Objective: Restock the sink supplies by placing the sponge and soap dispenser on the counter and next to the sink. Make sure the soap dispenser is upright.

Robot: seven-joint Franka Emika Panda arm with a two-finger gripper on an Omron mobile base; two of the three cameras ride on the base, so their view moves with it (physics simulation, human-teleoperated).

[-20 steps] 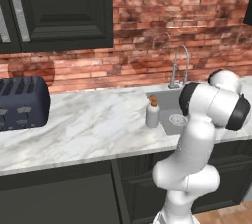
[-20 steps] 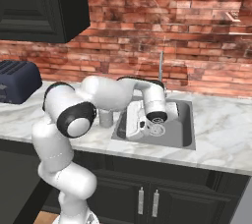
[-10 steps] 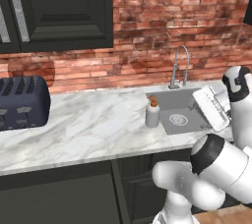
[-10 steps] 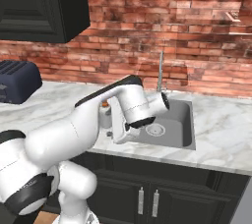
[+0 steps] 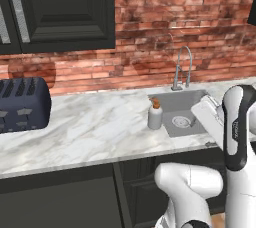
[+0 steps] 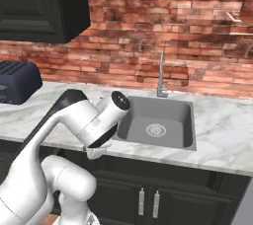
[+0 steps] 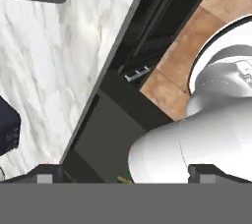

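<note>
White plastic, the soap dispenser (image 5: 155, 116) stands upright at centre-right of the left base view, on the marble table (image 5: 90, 132) just beside the sink's (image 5: 182, 112) left rim; I judge it light, rigid and rather slick, best gripped around its round body below the orange pump. No sponge can be made out. That grey basin holds nothing but its round drain (image 6: 155, 130). Low in the hand view, the tool (image 7: 125, 171) points down past the table edge, tips spread wide and empty.
</note>
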